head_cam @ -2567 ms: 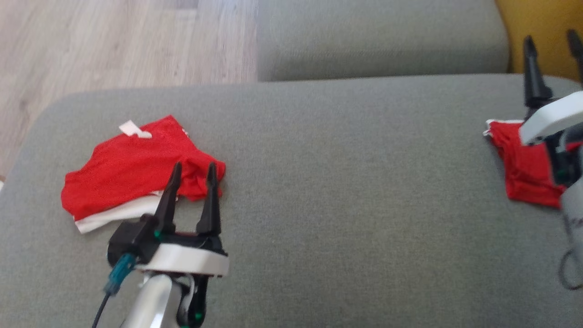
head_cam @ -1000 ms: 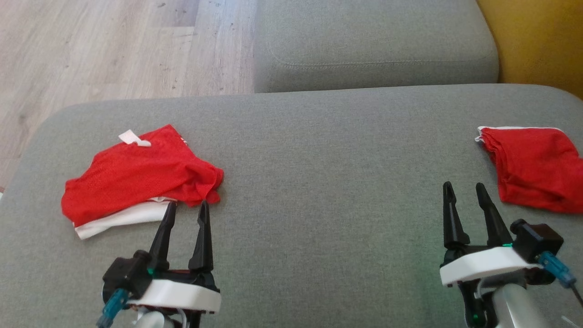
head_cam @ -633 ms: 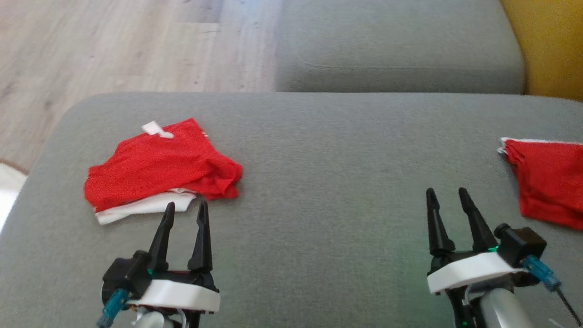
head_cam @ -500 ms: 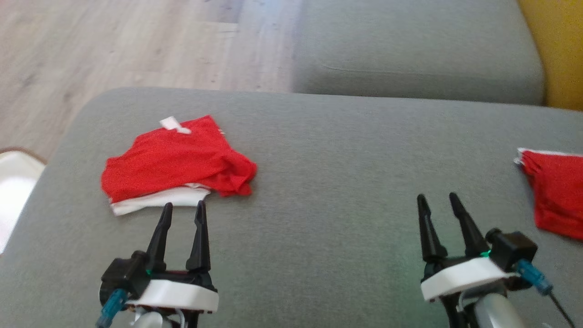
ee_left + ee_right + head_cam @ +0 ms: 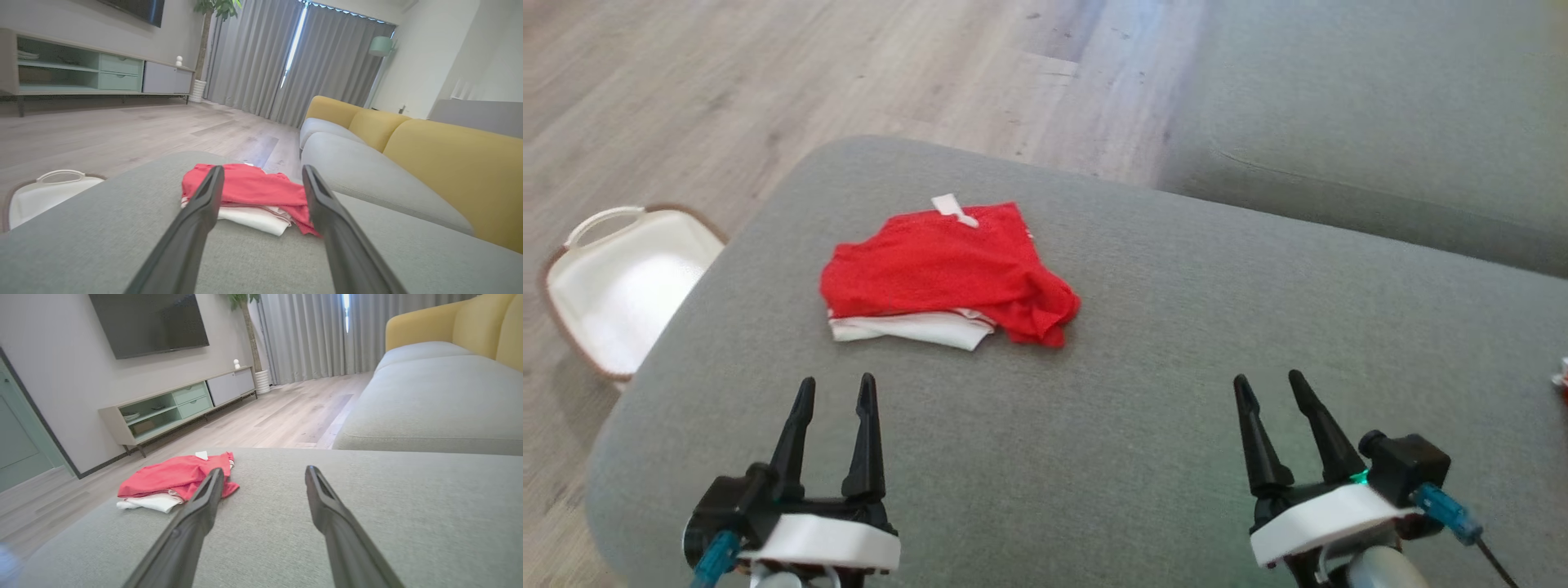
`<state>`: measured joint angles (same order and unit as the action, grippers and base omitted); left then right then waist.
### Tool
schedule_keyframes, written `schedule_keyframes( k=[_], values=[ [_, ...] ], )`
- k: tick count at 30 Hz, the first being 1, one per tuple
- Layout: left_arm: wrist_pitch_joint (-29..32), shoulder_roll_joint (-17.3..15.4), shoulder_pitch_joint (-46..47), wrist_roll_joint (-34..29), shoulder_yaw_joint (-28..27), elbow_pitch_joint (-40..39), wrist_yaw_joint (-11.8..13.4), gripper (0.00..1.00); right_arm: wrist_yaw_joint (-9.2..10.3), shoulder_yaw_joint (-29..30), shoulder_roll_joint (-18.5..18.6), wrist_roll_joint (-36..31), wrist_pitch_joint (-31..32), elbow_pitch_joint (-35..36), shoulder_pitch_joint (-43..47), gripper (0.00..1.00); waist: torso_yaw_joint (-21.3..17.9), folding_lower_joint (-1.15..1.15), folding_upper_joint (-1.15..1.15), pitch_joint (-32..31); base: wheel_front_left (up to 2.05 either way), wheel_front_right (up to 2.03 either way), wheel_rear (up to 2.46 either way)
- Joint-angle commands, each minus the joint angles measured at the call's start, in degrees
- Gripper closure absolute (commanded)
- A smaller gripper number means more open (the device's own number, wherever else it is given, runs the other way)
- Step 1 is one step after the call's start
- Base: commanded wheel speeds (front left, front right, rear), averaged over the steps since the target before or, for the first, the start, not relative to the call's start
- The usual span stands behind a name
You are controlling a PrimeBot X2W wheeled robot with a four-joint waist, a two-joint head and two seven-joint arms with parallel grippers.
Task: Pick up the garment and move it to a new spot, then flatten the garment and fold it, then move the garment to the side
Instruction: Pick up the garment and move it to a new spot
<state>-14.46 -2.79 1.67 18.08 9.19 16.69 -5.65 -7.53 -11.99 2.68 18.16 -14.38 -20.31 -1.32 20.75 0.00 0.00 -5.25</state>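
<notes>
Right now both grippers hover low over the grey cushion (image 5: 1160, 343), and neither holds anything. The left gripper (image 5: 837, 378) has its two dark fingers spread, with bare cushion showing between them. The right gripper (image 5: 1267, 376) is likewise released, fingers apart and pointing forward.

The garment (image 5: 947, 273), red with a white layer showing along its near edge, lies in a loose heap on the cushion. It sits ahead of the left gripper and slightly toward its inner side, clear of the fingertips. In the left wrist view it appears framed between that gripper's fingers. From the right gripper it lies ahead and well off to the left, apart from it. A small white tag sticks up at its far edge.

Beyond the cushion's edge, to the outer left of the left gripper, a white basket (image 5: 603, 216) stands on the wooden floor (image 5: 768, 73).
</notes>
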Motion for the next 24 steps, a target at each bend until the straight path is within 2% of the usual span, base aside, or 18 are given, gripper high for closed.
schedule_keyframes(
  k=[1,8,14,17,21,22,24],
  values=[
    [-0.54,-0.09,2.05,-0.59,-2.33,-1.66,-0.34,0.00,0.04,-1.73,0.20,0.64,-0.62,1.55,-0.97,0.00,1.68,0.00,0.00,-0.35,0.00,0.00,0.00],
    [-0.54,-0.09,2.28,-1.22,-3.53,-1.74,-0.75,0.00,0.04,-2.71,0.20,1.45,-0.62,1.52,-0.76,0.00,2.99,0.00,0.00,-0.08,0.00,0.00,0.00],
    [-0.54,-1.09,4.16,-1.84,-3.80,-1.53,-1.09,0.00,0.04,-3.05,0.20,1.28,-0.62,1.45,-1.42,0.00,1.91,0.00,0.00,1.70,0.00,0.00,0.00],
    [0.16,-2.63,8.40,-2.02,-2.53,-0.74,-1.38,0.00,0.04,-2.35,0.20,0.14,-0.62,1.79,-2.60,0.00,0.78,0.00,0.00,4.47,0.00,0.00,0.00],
    [4.63,-6.32,19.00,-2.34,1.01,1.10,-1.71,0.00,0.04,-0.98,0.20,-1.84,-0.62,2.81,-4.87,0.00,-1.21,0.00,0.00,9.28,0.00,0.00,0.00],
    [4.63,-6.32,19.00,-2.34,1.01,1.10,-1.71,0.00,0.04,-0.98,0.20,-1.84,-0.62,2.81,-4.87,0.00,-1.21,0.00,0.00,9.28,0.00,0.00,0.00],
    [8.82,-9.19,25.43,-2.54,4.43,3.25,-1.78,0.00,0.04,-0.59,0.20,-2.92,-0.62,3.61,-6.27,0.00,-2.51,0.00,0.00,11.92,0.00,0.00,0.00]
  ],
)
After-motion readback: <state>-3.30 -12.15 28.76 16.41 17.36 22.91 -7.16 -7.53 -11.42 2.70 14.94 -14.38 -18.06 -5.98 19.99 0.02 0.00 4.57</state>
